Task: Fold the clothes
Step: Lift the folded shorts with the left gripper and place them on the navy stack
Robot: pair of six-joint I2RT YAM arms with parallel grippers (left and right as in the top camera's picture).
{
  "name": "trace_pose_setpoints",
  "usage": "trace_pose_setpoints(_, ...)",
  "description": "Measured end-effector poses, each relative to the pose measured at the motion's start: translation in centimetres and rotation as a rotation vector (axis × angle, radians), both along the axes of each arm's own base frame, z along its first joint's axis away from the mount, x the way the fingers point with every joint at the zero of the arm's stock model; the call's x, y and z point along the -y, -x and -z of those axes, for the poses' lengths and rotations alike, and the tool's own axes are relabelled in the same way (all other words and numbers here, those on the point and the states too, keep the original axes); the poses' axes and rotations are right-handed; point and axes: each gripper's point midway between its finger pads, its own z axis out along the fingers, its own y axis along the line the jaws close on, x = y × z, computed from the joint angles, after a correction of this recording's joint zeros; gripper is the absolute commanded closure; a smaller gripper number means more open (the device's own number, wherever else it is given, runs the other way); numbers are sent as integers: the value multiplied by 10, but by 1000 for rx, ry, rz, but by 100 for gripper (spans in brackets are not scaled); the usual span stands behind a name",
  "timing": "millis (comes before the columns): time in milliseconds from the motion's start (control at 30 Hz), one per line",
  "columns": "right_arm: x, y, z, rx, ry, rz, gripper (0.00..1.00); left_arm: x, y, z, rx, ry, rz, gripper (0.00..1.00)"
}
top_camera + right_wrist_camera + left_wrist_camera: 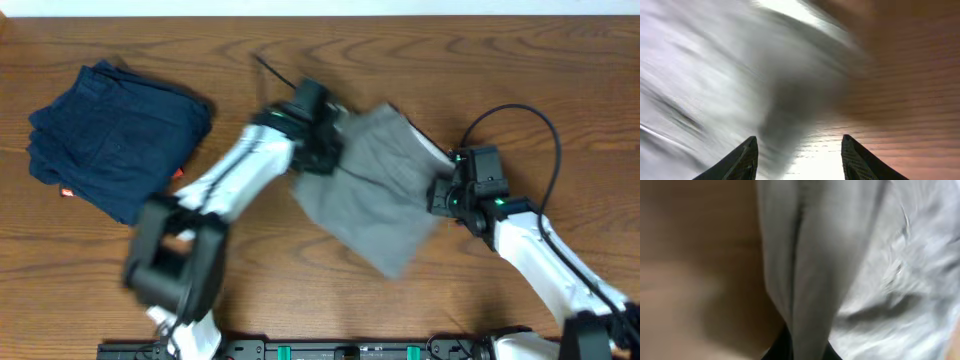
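Gray woven cotton shorts (385,190) are being pinched by the left hand (322,155); near the wide right hand (799,137), cloth could be dragged crooked.

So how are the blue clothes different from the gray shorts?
The blue clothes are dark, folded into a stack, and sit alone at the left. The gray shorts are lighter and are held spread at a slant in the middle. Only the blue clothes rest on the wooden table.
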Motion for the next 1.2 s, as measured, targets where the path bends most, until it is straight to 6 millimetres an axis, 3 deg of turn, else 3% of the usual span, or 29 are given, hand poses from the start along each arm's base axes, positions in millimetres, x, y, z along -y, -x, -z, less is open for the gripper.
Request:
trace_pose_setpoints(100, 7, -2, -21, 62, -3, 17, 47, -70, -37, -59, 184, -43, -187, 94)
trace_pose_setpoints(167, 9, -2, -33, 95, -6, 20, 47, -114, -50, -93, 283, -65, -300, 94)
trace_pose_setpoints(200, 10, -1, -38, 108, -6, 19, 48, -146, -56, -115, 343, -80, -379, 94)
trace_pose_setpoints(333, 10, 1, -44, 121, -6, 15, 48, -258, -50, -166, 472, -147, -652, 94)
trace_pose_setpoints(433, 10, 4, -42, 107, -3, 14, 48, -328, -33, -175, 485, -198, -832, 94)
trace_pose_setpoints(533, 10, 5, -41, 102, -2, 12, 48, -380, -16, -167, 448, -211, -993, 94)
trace_pose_setpoints(633, 10, 6, -40, 98, -1, 12, 48, -419, -1, -150, 386, -198, -1145, 94)
trace_pose_setpoints(767, 11, 7, -39, 92, 0, 12, 48, -446, 15, -120, 279, -175, -1277, 94)
trace_pose_setpoints(800, 11, 7, -39, 92, 0, 12, 48, -449, 18, -113, 252, -169, -1301, 89)
trace_pose_setpoints(900, 11, 7, -39, 92, 0, 12, 48, -455, 21, -100, 209, -153, -1347, 48)
trace_pose_setpoints(967, 11, 7, -39, 92, 0, 12, 48, -455, 20, -98, 202, -136, -1362, 32)
trace_pose_setpoints(1200, 11, 8, -39, 90, 6, 5, 46, -430, 5, -111, 221, 40, -1294, 23)
